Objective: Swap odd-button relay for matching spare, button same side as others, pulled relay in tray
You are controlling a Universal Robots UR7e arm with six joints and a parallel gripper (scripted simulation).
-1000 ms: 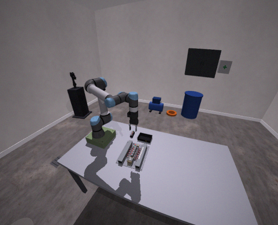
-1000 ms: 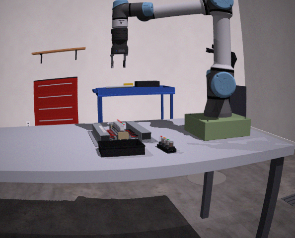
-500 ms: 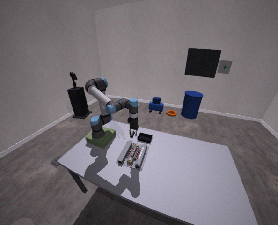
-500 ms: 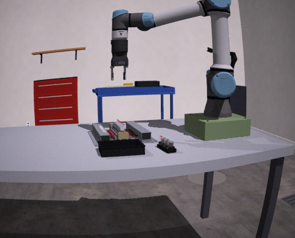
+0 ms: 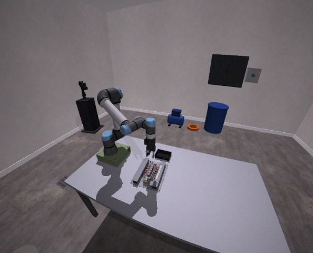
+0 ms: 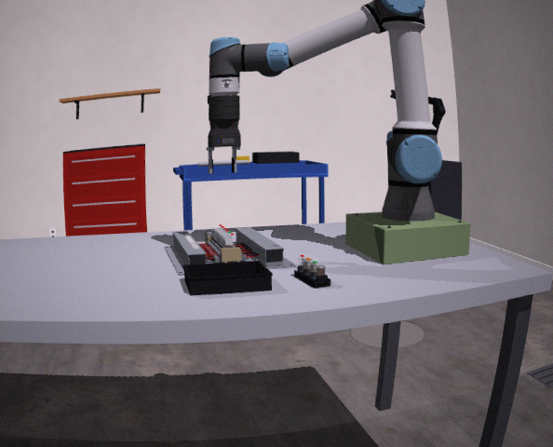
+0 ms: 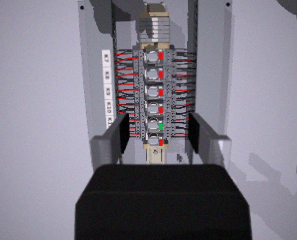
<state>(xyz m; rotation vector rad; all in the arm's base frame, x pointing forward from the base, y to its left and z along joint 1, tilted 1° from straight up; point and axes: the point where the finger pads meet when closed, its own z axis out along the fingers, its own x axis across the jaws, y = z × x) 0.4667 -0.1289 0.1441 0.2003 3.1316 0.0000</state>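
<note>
A panel (image 5: 149, 174) on the table holds a row of relays (image 7: 155, 97). In the wrist view most have red test buttons on the right side of their tops; one relay (image 7: 154, 126), second from the near end, has a green button. My gripper (image 7: 158, 125) is open and empty, well above the row, its fingers either side of the green-button relay in the wrist view. It also shows in the exterior view (image 6: 222, 166). A small black holder (image 6: 308, 278) with spare relays stands beside the black tray (image 6: 227, 277).
Grey wiring ducts (image 7: 95, 80) run along both sides of the relay row. The arm's green base (image 6: 407, 237) stands at the table's corner. A beige block (image 7: 151, 15) sits at the far end of the row.
</note>
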